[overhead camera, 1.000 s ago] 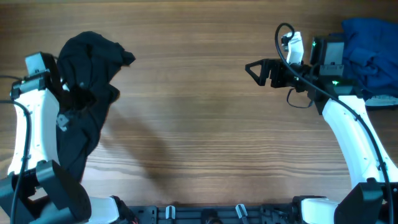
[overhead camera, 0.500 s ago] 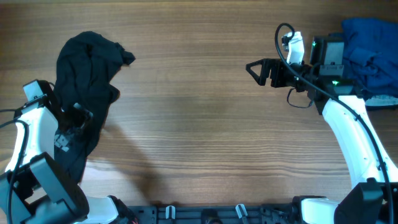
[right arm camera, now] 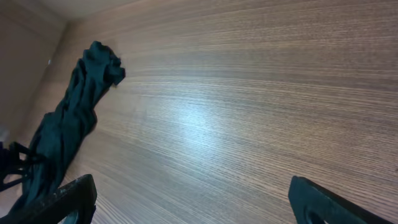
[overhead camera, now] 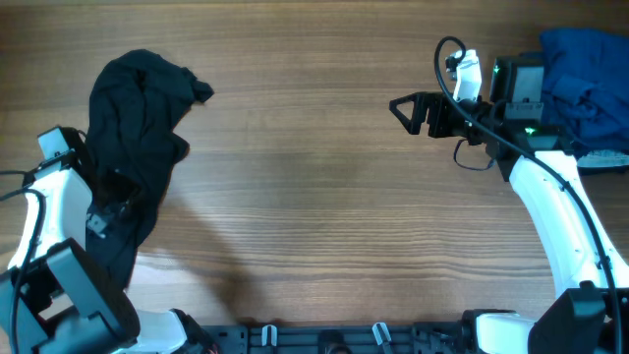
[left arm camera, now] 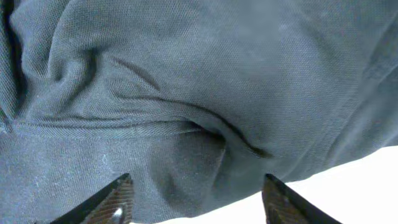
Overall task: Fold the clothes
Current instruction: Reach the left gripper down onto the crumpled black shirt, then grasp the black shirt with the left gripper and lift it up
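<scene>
1. One job on this table (overhead camera: 324, 206): the clothes (overhead camera: 138, 118), a single black garment. It lies bunched in a long crumpled strip at the far left, from a lump near the far edge down toward the near-left corner. Nothing is spread and nothing is folded.
2. The left gripper (left arm camera: 196, 202) is down on that strip, about midway along it. The wrist view shows both fingertips (left arm camera: 118, 200) standing well apart, with knit cloth and a creased ridge filling the view between them. The jaws are parted and I see no pinch made on anything.
3. My read on handling is that it's soft, light and limp. It will sag from any hold and drag along the wood rather than slide cleanly. A bite into the middle of the bunch would likely catch several layers and lift a lump. Better to take a hem, a shoulder seam or a sleeve end — and at two points, one per arm, so it opens flat.
4. The wood at centre is where I'd lay it out.
5. The right gripper (overhead camera: 403, 106) hovers right of centre toward the far side, jaws at full spread and holding nothing — well apart from the garment.
6. At the far right, a heap of blue garments (overhead camera: 585, 69) sits behind the right arm, not part of this fold.
</scene>
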Tool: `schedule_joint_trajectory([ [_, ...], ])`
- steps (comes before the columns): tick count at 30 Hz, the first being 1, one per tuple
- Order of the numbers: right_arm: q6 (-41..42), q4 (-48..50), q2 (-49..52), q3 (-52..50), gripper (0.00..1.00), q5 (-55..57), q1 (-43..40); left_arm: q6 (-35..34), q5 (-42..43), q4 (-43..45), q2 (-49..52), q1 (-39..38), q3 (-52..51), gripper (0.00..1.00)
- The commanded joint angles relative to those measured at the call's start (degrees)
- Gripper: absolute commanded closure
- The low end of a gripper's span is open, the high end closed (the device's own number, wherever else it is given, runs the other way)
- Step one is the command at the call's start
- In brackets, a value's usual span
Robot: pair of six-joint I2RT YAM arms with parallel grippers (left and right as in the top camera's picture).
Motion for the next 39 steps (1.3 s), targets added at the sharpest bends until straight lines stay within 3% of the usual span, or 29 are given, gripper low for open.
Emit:
schedule_joint_trajectory([
  [1, 0.0, 0.1, 0.7, 1.1, 0.0, 0.5, 0.2, 0.5, -1.6, 0.0, 3.1, 0.3, -0.5, 0.36],
  [7, 0.0, 0.1, 0.7, 1.1, 0.01, 0.8, 0.2, 0.5, -1.6, 0.7, 7.9, 0.3, -0.5, 0.36],
  [12, 0.1, 0.1, 0.7, 1.1, 0.0, 1.8, 0.2, 0.5, -1.6, 1.7, 8.7, 0.3, -0.5, 0.66],
  [16, 0.2, 0.2, 0.7, 1.1, 0.0, 1.9, 0.2, 0.4, -1.6, 1.9, 8.7, 0.3, -0.2, 0.83],
  [23, 0.2, 0.3, 0.7, 1.1, 0.0, 1.8, 0.2, 0.5, 1.7, -4.6, 8.6, 0.3, 6.9, 0.85],
  [29, 0.2, 0.2, 0.7, 1.1, 0.0, 1.8, 0.2, 0.5, 3.2, -14.6, 8.6, -0.2, 17.8, 0.96],
  [39, 0.2, 0.3, 0.7, 1.1, 0.0, 1.8, 0.2, 0.5, 3.2, -22.0, 7.2, -5.3, 29.5, 0.96],
])
